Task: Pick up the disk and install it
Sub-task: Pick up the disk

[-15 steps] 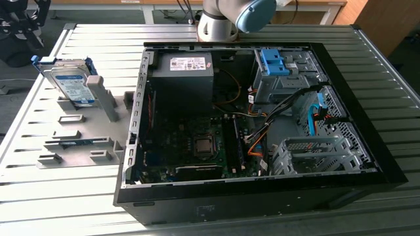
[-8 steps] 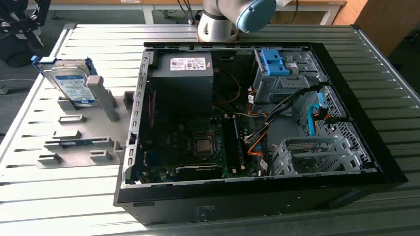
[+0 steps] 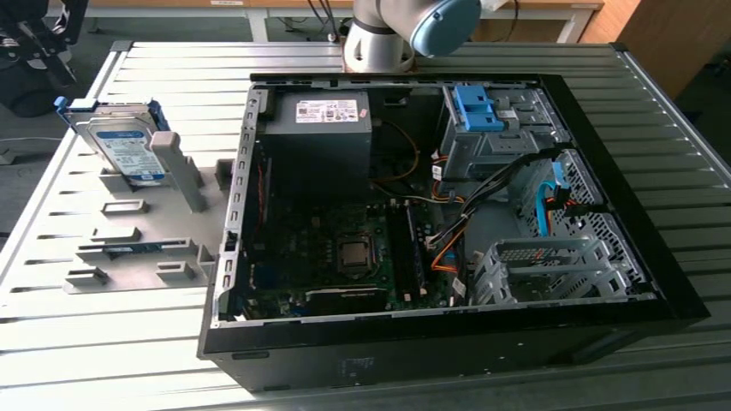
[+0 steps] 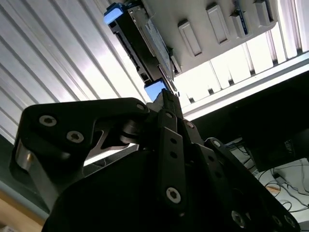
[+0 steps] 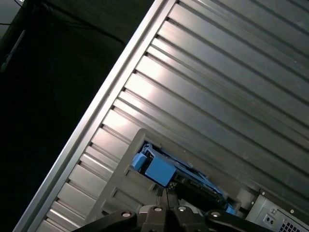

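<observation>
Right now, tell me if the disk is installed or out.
Out: the disk sits propped in the grey rack beside the open case.

Disk [image 3: 123, 145]: silver, white-and-blue label, blue frame. Holder [image 3: 171, 257]: plain grey. Table [image 3: 103, 342]: silver-grey, ribbed in parallel slats, bright glare stripes seen in both wrist views. Case [image 3: 639, 257]: black. Supply [image 3: 314, 150]: dark grey, white sticker [image 3: 327, 111]. Clip [image 3: 478, 107]: blue. Board [image 3: 331, 257]: dark green to black. Cables [image 3: 451, 240]: orange, with black and one light blue noted. Cage [image 3: 549, 265]: silver, perforated. Arm [image 3: 395, 30]: silver-grey, light blue cap [image 3: 446, 21]. Gripper [image 4: 166, 96]: black, silver screw heads.
</observation>
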You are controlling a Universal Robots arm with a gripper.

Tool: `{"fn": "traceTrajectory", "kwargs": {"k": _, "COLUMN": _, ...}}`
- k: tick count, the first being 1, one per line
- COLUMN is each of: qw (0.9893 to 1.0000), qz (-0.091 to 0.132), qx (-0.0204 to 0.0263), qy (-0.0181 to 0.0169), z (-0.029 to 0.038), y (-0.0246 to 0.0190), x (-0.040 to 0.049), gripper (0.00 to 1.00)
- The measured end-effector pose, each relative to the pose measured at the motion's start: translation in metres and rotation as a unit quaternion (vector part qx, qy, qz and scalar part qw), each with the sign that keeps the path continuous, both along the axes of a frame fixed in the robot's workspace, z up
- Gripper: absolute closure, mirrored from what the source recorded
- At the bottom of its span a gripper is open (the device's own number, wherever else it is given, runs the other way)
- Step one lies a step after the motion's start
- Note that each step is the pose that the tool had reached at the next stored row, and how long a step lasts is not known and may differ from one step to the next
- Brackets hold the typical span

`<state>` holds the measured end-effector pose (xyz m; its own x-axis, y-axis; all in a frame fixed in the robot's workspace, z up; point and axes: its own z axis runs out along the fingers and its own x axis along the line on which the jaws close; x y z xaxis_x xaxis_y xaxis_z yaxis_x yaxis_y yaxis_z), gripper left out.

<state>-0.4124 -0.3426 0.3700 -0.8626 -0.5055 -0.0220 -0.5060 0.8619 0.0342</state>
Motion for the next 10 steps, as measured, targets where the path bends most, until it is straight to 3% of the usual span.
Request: {"fn": "traceTrajectory", "kwargs": {"k": 10, "qw": 0.9992, "qz": 0.04, "qx": 0.0, "qy": 0.0, "z": 0.0, "y": 0.0, "x": 0.0, "gripper": 0.89}}
